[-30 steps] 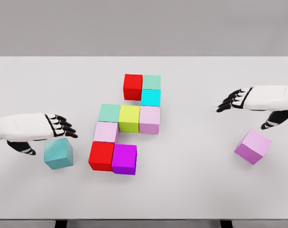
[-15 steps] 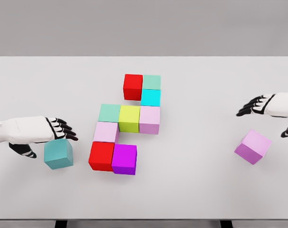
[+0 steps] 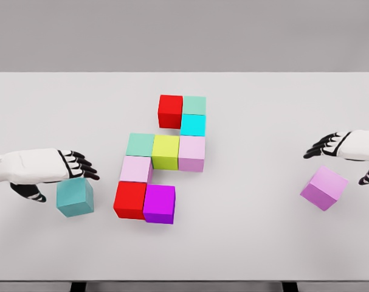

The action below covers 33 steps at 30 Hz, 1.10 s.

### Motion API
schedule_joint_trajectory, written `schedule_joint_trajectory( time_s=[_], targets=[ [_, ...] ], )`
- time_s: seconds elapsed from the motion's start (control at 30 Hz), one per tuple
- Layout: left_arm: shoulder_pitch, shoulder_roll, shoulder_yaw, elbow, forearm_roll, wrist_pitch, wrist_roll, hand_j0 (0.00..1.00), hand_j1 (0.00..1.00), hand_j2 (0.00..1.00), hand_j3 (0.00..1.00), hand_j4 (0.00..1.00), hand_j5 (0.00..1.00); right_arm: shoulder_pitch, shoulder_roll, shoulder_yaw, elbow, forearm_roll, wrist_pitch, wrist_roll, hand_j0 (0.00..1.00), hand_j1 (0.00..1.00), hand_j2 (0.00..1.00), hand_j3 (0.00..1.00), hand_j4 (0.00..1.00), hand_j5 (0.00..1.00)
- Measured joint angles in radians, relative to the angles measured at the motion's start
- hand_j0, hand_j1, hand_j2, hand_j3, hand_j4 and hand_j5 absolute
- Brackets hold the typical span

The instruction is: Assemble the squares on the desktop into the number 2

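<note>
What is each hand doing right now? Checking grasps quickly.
Left hand: open, above the teal cube, not gripping.
Right hand: open, holding nothing, near the pink cube.

A wide white table (image 3: 263, 243) on dark legs (image 3: 78, 286) stands before a plain, evenly lit grey backdrop (image 3: 184, 33).

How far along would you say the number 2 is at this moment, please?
Nine cubes already sit joined mid-table, from the red cube at the top to the magenta cube at the bottom. Nothing is grasped: the left robot hand hovers open above the loose teal cube, and the right robot hand is open near the loose lilac cube. Those two remain to be placed.
</note>
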Motion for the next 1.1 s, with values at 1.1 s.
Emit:
schedule_joint_trajectory(
  time_s=[1.1],
  targets=[
    [0.014,-0.035,-0.029,0.014,-0.017,0.000,0.000,1.00,1.00,1.00,1.00,1.00,1.00,0.084,0.100,-0.006,0.072,0.057,0.001,-0.001,1.00,1.00,1.00,1.00,1.00,1.00]
  ],
)
